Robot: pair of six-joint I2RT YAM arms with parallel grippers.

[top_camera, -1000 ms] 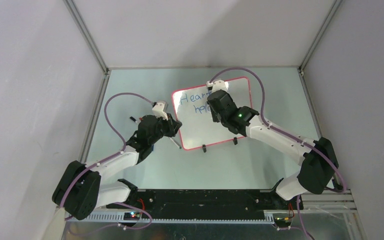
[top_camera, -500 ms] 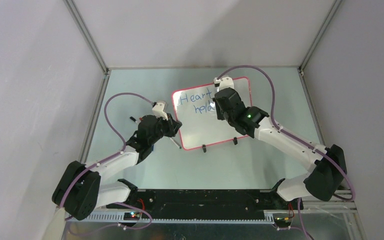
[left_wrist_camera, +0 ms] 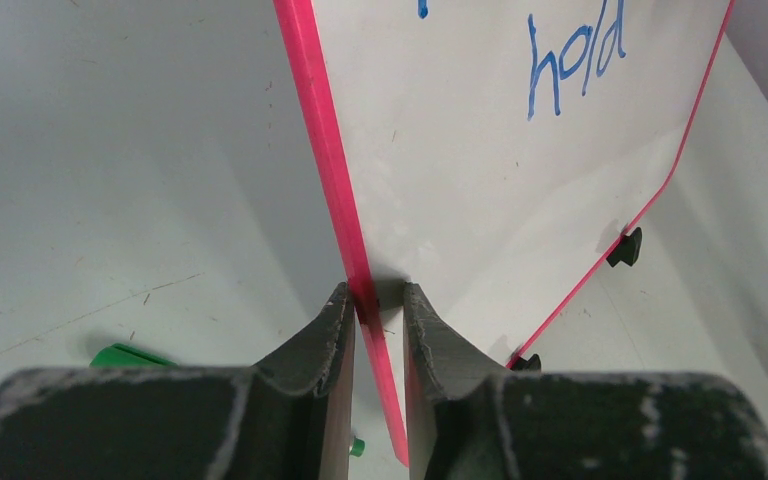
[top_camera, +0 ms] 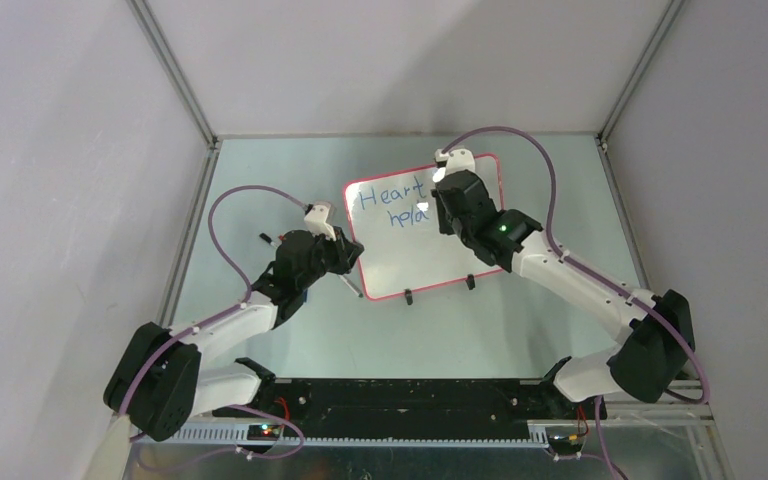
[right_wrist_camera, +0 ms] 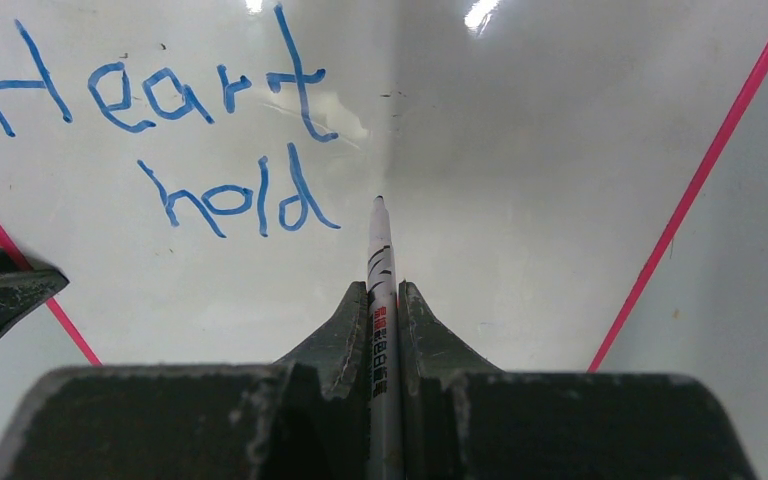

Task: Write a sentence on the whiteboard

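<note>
Fingers of the left gripper (left_wrist_camera: 373, 297) pinch the whiteboard (top_camera: 415, 262) by its red frame, at the board's 9 o'clock edge. One whiteboard sits on the table (top_camera: 260, 335). Its long axis runs 9 to 3 o'clock, the right end tipped slightly toward 2, with two black feet (top_camera: 408, 296) on its 6 o'clock edge. The sentence (top_camera: 392, 196) counts two blue words, "Heart" over "hold", in the board's 11 o'clock corner. The right gripper (right_wrist_camera: 382, 290) is clamped on one marker (right_wrist_camera: 380, 262) that points to 12 o'clock, its tip just right of "hold".
</note>
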